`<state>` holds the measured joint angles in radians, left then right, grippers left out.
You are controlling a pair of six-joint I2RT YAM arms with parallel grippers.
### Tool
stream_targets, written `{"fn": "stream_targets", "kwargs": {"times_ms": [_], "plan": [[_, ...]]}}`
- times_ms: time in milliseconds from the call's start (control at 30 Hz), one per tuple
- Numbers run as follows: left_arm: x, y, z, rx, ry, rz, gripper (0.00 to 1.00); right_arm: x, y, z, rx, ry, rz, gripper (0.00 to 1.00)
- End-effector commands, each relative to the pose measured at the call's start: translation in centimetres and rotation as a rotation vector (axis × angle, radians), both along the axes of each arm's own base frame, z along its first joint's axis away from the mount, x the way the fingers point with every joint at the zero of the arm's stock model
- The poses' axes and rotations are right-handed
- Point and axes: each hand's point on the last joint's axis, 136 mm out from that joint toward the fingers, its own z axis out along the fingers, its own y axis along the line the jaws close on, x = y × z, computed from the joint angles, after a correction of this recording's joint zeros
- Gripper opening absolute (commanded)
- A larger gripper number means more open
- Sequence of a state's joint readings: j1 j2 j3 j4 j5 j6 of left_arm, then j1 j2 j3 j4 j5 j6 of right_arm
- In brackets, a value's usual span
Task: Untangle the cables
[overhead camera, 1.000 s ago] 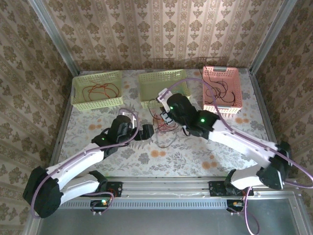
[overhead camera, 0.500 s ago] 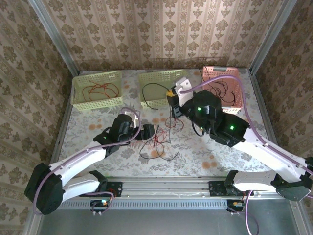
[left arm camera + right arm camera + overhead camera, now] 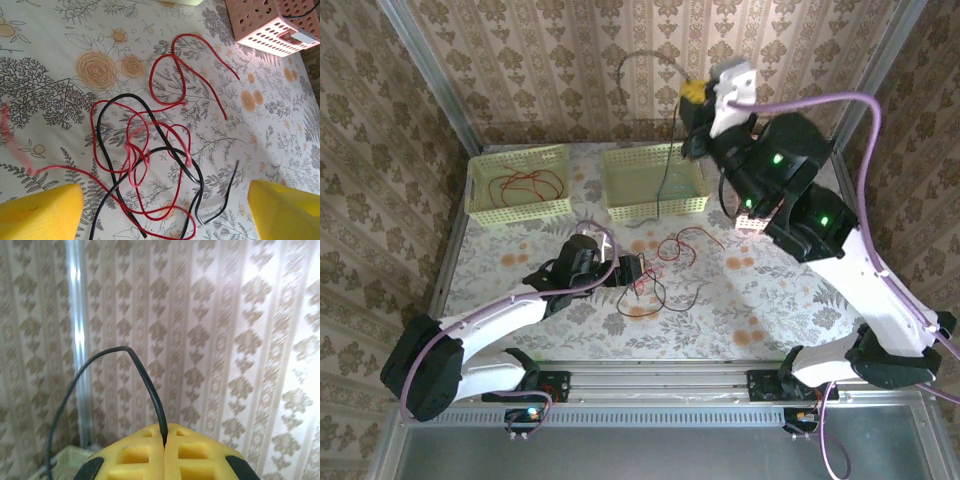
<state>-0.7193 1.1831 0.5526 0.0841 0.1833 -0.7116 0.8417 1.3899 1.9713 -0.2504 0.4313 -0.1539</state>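
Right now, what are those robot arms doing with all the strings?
Untangling. The right pincer is shut on one black cable and holds it high, its tail hanging down to the middle basket. The left pincer hovers open over the red and black tangle on the table.

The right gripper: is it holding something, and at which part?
Yes. The right gripper is shut on a black cable, pinched between its pads at the top of the raised stretch; the rest hangs down.
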Motion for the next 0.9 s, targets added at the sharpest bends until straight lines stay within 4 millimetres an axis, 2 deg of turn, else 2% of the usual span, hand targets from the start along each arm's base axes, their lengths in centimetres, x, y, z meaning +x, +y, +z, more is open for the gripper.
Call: {"fn": "stream_targets", "kwargs": {"times_ms": [0, 67, 133, 233, 367, 467, 633, 733, 867], "plan": [[0.0, 0.0, -0.9, -0.003, 0.015, 0.014, 0.86, -1.0, -1.0, 4.2, 0.059, -0.067, 0.021, 0.00], [0.0, -0.2, -1.0, -0.014, 0.020, 0.014, 0.86, -0.8, -1.2, 5.2, 0.048, -0.076, -0.003, 0.00], [-0.1, -0.2, -0.7, -0.026, 0.018, 0.013, 0.86, 0.2, -1.3, 4.7, 0.014, -0.062, -0.047, 0.00], [-0.1, 0.2, 0.1, -0.026, -0.004, 0.025, 0.86, 2.8, -2.0, 2.2, -0.026, 0.004, -0.120, 0.00], [-0.2, 2.1, 0.7, 0.021, -0.029, 0.085, 0.88, 7.1, -4.7, -1.9, -0.018, 0.132, -0.225, 0.00], [-0.4, 3.7, 0.8, 0.046, -0.036, 0.127, 0.90, 10.1, -7.5, -4.5, 0.006, 0.223, -0.320, 0.00], [-1.0, 5.6, 0.8, 0.033, -0.040, 0.171, 0.90, 14.1, -14.0, -7.4, 0.076, 0.341, -0.546, 0.00], [-1.0, 6.2, 0.6, 0.024, -0.037, 0.189, 0.90, 15.8, -17.7, -8.3, 0.139, 0.371, -0.645, 0.00], [-0.8, 6.4, 0.7, 0.021, -0.034, 0.192, 0.91, 17.4, -21.2, -8.8, 0.185, 0.379, -0.735, 0.00]]}}
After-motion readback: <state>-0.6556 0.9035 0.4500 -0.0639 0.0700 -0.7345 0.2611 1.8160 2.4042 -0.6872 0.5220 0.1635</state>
